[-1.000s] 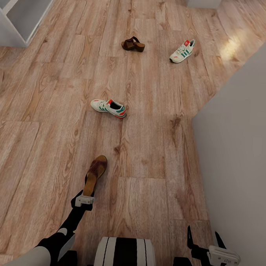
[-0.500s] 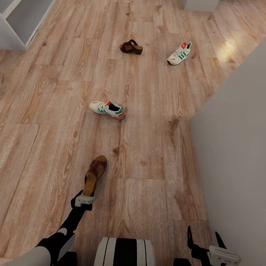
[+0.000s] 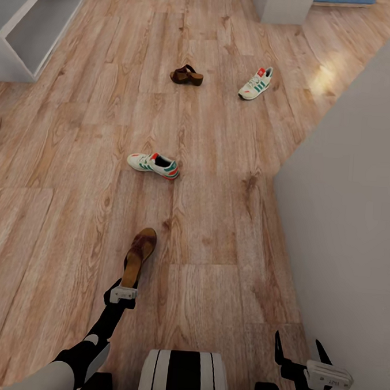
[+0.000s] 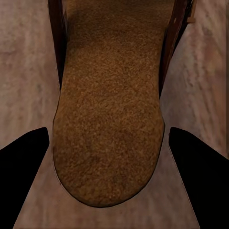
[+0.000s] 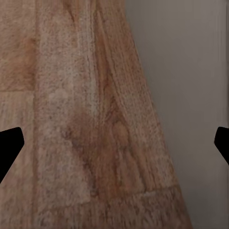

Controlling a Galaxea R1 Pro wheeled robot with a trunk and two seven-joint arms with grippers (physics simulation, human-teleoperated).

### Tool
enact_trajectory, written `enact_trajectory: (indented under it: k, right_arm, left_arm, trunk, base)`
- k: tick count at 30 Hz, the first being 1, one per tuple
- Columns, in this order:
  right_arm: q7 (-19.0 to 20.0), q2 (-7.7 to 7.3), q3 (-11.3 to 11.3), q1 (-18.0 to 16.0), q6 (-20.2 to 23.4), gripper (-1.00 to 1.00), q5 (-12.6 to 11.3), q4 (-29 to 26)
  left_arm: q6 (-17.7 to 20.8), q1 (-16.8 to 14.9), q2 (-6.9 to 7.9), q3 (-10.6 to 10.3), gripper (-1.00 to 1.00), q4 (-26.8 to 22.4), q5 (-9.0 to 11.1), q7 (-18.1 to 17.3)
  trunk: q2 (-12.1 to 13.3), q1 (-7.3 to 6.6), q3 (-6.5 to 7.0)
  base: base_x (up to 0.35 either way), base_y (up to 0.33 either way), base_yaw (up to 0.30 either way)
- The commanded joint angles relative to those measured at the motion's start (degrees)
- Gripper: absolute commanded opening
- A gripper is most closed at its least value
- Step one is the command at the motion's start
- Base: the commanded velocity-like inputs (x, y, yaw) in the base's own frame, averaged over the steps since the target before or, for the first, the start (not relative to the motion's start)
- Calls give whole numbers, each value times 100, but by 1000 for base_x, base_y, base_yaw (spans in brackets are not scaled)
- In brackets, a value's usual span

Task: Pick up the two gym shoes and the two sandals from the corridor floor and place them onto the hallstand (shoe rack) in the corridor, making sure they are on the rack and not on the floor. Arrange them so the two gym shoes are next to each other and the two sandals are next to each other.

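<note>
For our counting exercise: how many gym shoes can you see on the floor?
2. One gym shoe lies mid-floor, ahead of the sandal at the left hand; the other gym shoe lies farther off, to the right.

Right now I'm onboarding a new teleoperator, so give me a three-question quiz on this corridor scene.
1. True or false: the left gripper holds a sandal.
2. How many gym shoes lie on the corridor floor?
3. Which lies nearer the robot: A) the near gym shoe, B) the far sandal, C) the far gym shoe?

Key: 1 true; 2 two; 3 A.
</note>
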Motion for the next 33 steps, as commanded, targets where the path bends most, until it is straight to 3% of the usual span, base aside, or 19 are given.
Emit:
enact_trajectory:
  k: [1, 33]
  right_arm:
    - [0, 0, 0, 0, 0, 100, 0, 0]
    - [0, 0, 28, 0, -9, 100, 8, 0]
  left_arm:
    - [0, 0, 1, 0, -100, 0, -1, -4]
    - [0, 0, 3, -2, -100, 0, -1, -1]
  trunk:
    - [0, 0, 9]
    - [0, 0, 290]
  base:
    - [0, 0, -68]
    - [0, 0, -54]
